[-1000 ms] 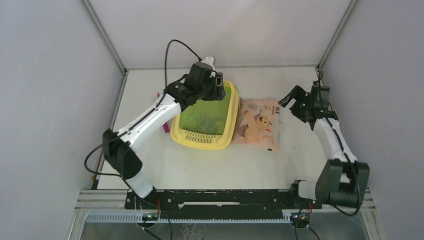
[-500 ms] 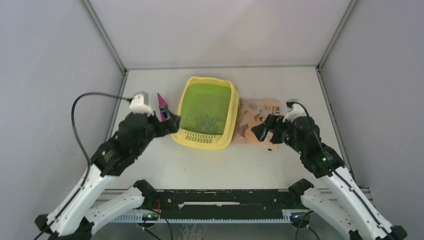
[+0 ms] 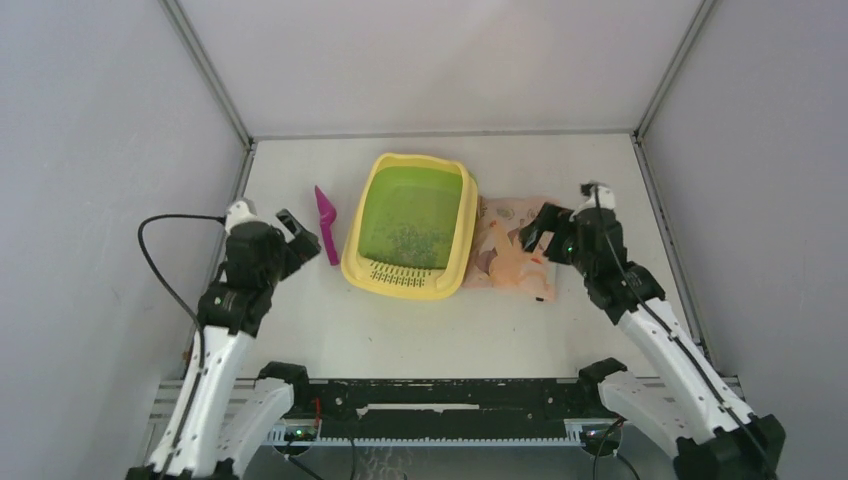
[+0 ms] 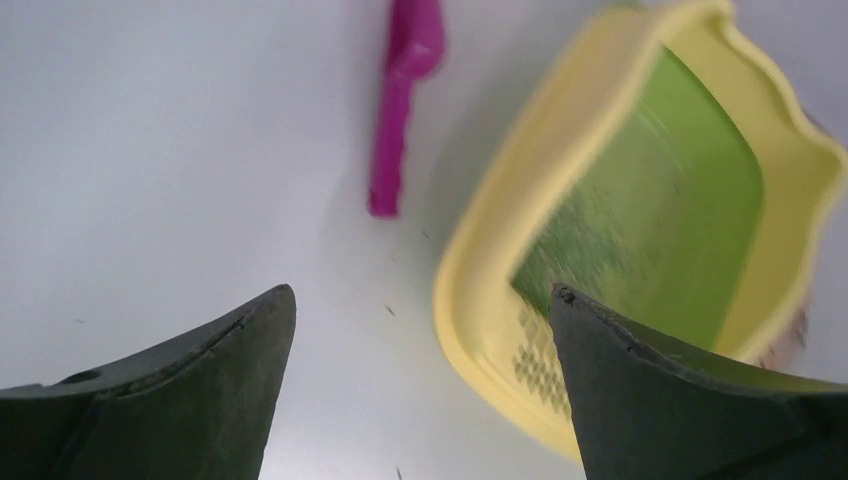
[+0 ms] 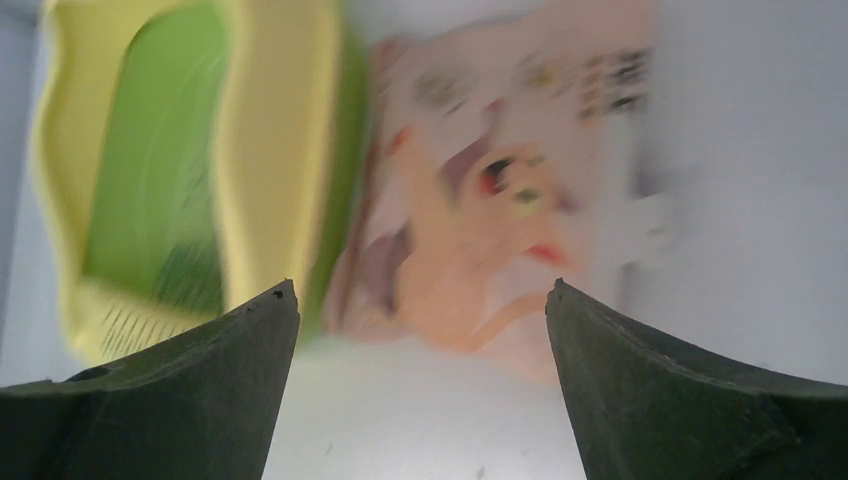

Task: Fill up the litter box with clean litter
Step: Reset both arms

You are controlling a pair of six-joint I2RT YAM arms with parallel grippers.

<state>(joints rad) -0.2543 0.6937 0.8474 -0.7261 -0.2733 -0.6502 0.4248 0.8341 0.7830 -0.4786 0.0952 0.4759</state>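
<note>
Lime-green in its basin and pale yellow at the rim, the large rounded-rectangular plastic litter box (image 3: 403, 290) holds only a thin scatter of tiny dark grey litter granules (image 3: 412, 238), so the fill looks far from done.

Both arms hang clear of it. The left gripper (image 3: 298, 228), left of the box, and the right gripper (image 3: 535, 230), right of the box, each have jaws spread wide with nothing between them.

The flat peach-pink printed bag (image 3: 515, 250) lies against the box's right side. Its mouth is too blurred to judge, but if open, a grip low on the limp pouch could tip granules onto the table instead of into the basin. The slim magenta plastic scoop (image 3: 326, 222) lies just left of the box; a skewed pinch on its handle could flick it away. A knock on the rim could slide the light tray.

Around the box, the white matte tabletop (image 3: 450, 330) is smooth, offering little friction. Plain pale grey walls (image 3: 100, 150) enclose the left, right and far sides.
</note>
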